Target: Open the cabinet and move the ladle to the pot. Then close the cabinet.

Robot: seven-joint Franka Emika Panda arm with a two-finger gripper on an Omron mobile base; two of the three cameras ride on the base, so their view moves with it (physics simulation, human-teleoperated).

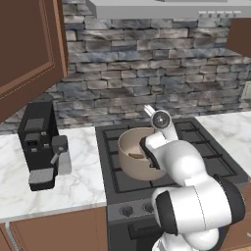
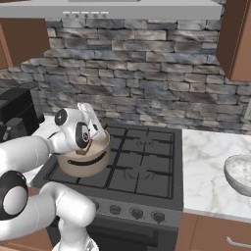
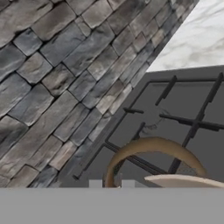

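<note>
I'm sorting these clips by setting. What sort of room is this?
A kitchen, rendered rather than real. A gas stove with a pot on a burner, a coffee machine on a marble counter, and wooden wall cabinets show it.

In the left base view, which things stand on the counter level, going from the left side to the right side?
Black coffee machine → bare marble counter → pot on the stove → marble counter at far right.

Pot (image 3: 151,146) rim low over stove (image 3: 183,113) grates; stone wall (image 3: 57,74) beyond; perhaps counter (image 3: 199,39).
</note>
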